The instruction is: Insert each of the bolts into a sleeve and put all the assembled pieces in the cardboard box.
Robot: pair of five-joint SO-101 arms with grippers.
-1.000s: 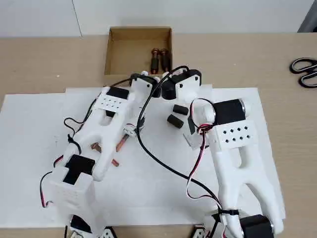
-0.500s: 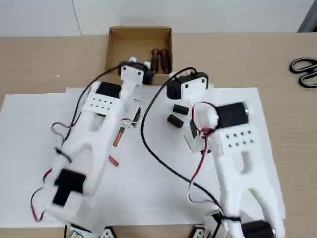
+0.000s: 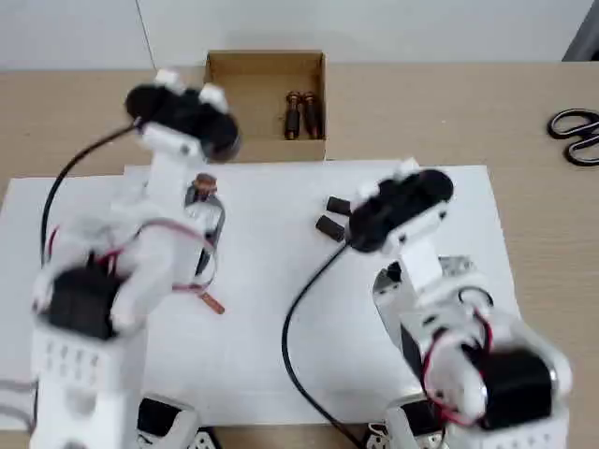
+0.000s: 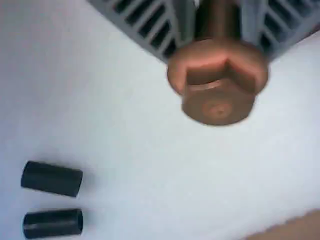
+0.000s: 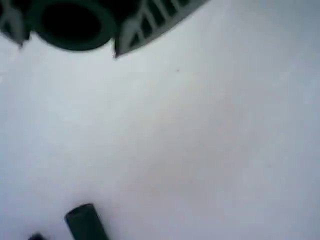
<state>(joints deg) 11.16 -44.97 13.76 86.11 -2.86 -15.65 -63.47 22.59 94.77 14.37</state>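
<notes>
High view: the left hand (image 3: 202, 195) is closed on a bolt (image 3: 202, 183) and holds it above the paper sheet (image 3: 281, 365) that covers the tabletop (image 3: 75, 122). The cardboard box (image 3: 217, 94) sits just beyond this hand and already has two assembled pieces (image 3: 301, 114) in it. A spare bolt (image 3: 213, 303) lies on the sheet behind the hand, toward the arm's base. Two loose sleeves (image 3: 338, 205) lie off to the hand's side, just beside the right arm.

Left wrist view: the ribbed fingers (image 4: 145, 25) clamp the bolt's shank, and its hexagonal head stands clear of them. The two loose sleeves lie on the sheet, well apart from the hand.

Right wrist view: the right hand (image 5: 67, 37) is narrowed around a held sleeve (image 5: 75, 20) with its open bore facing the camera. One loose sleeve (image 5: 86, 222) lies on the sheet, away from the hand.

The step in hand looks like mating the two parts in the air. To do it well, line the shank up with the bore before pushing. Keep both grips firm so neither part twists, and bring the parts together slowly. A slight tilt would probably jam the bolt at the sleeve's rim.
</notes>
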